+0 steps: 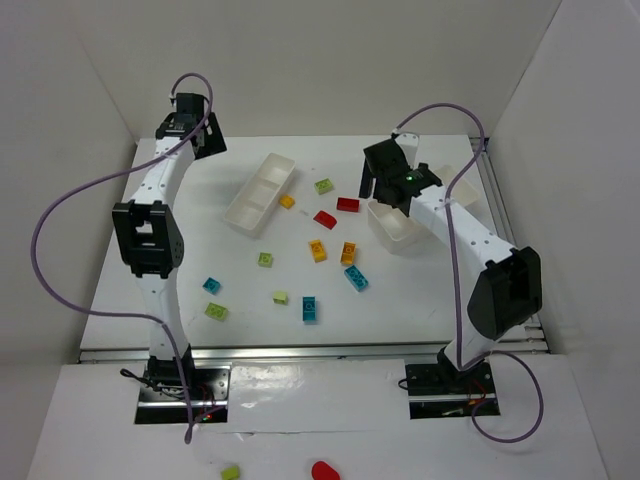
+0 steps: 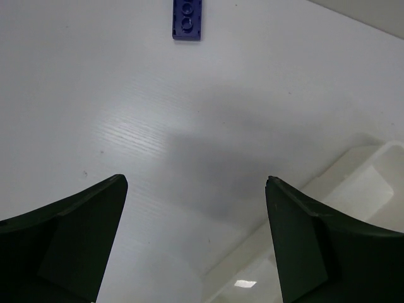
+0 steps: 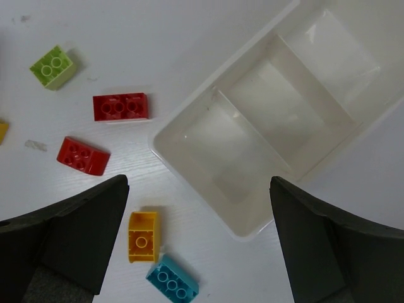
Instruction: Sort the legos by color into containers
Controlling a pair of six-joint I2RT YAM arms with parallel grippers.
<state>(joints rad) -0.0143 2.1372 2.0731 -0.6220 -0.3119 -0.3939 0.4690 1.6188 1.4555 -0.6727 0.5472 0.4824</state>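
We see the white table (image 1: 420, 300) carrying two long three-compartment containers: the left tray (image 1: 243, 225) lies aslant toward the far middle, and the right tray (image 1: 395, 237) sits partly beneath the right arm (image 1: 460, 225). Both grippers hang with jaws spread wide and nothing between them, the left gripper (image 2: 196, 180) near the left tray's end and the right gripper (image 3: 199, 182) over the right tray's rim. The legos (image 1: 318, 250) lie loose on the table outside the trays: beside the right tray are a red brick (image 3: 121, 106), a second red brick (image 3: 82, 154), a lime brick (image 3: 53, 65), a yellow brick (image 3: 142, 237) and a cyan brick (image 3: 172, 281), and a purple brick (image 2: 187, 19) lies ahead of the left gripper.

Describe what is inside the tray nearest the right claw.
Nothing visible: in the wrist view the tray shows bare white floor in all three compartments. Its far corner is cut off by the frame, and overhead the right arm covers part of it.
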